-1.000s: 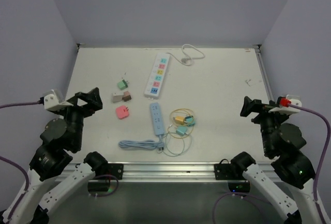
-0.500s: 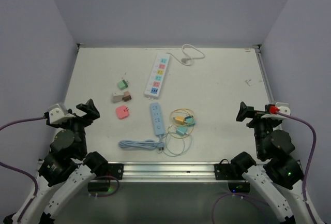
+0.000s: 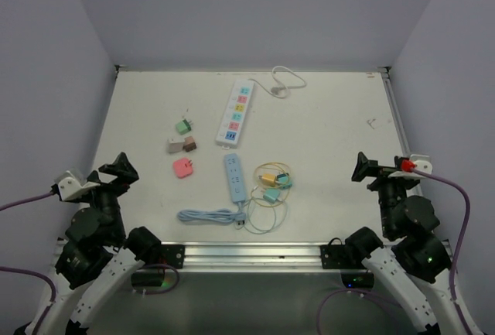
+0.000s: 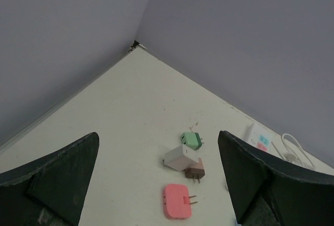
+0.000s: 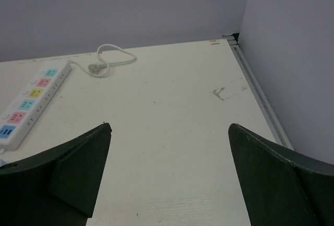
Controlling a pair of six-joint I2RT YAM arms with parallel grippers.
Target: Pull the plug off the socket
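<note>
Blue power strip (image 3: 234, 178) lies mid-desk (image 3: 332, 118), long axis running near to far, its cord (image 3: 205, 215) leaving the near end and curling left. Yellow plug (image 3: 267, 178) and teal plug (image 3: 271, 195) sit just beside its right flank; we cannot tell which is seated. Left hand (image 3: 116, 171) and right hand (image 3: 363, 170) both gape empty, well apart from it. We judge the approach not begun: next, brace the strip and pinch the plug.

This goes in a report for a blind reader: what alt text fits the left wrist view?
Four loose plugs lie on a white table: green plug, white cube adapter, brown plug, pink flat plug, framed by the left gripper, jaws open. A white power strip peeks in at right.
</note>
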